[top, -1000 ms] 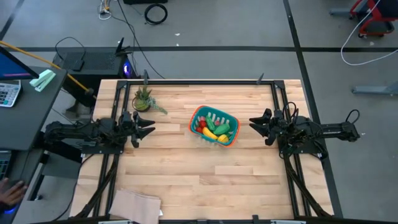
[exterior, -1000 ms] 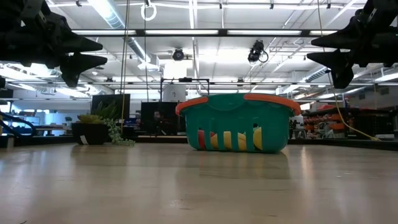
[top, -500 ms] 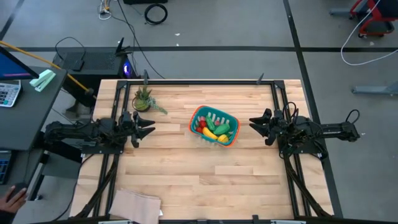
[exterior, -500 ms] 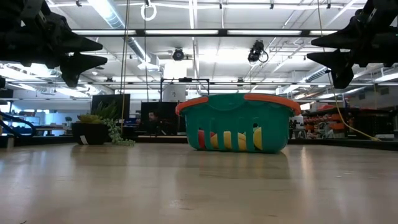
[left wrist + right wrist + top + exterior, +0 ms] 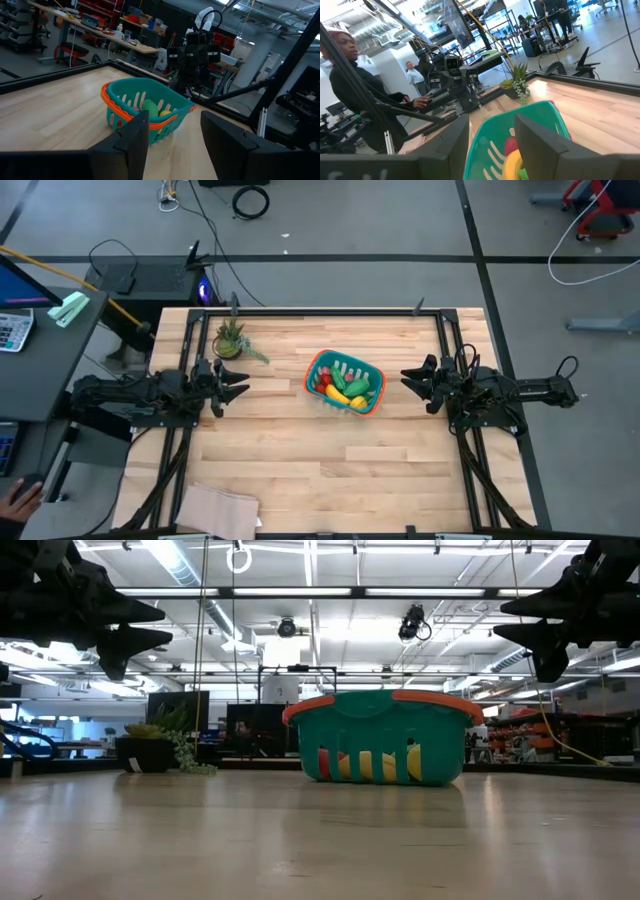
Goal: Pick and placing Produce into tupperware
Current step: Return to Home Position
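Nothing has shifted — left gripper (image 5: 245, 383) and right gripper (image 5: 407, 380) flank the tupperware (image 5: 309, 373), fingers apart — produce (image 5: 345, 388) inside.

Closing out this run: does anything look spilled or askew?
Nothing spilled: the produce lies inside the basket, which sits turned askew on the table. Left gripper and right gripper hover open either side.
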Robot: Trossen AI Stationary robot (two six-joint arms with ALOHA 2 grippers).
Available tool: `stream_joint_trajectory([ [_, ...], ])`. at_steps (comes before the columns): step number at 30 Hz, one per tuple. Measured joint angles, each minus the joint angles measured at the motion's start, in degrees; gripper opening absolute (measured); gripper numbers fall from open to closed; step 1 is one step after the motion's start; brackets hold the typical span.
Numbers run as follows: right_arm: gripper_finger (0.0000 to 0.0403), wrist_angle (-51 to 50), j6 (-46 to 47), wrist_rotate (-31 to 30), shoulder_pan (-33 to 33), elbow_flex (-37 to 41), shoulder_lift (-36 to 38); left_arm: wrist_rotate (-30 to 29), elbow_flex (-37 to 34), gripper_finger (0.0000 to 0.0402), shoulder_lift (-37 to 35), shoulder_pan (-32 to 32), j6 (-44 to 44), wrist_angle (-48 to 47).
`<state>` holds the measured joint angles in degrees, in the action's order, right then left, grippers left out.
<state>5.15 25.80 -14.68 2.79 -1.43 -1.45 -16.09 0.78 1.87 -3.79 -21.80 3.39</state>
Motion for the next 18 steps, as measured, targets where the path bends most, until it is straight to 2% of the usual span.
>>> stream_joint_trajectory([
  [18,0.0166,0.0,0.0,0.0,0.0,0.0,0.0,0.0,0.0,0.0183,0.0,0.0,0.0,0.0],
])
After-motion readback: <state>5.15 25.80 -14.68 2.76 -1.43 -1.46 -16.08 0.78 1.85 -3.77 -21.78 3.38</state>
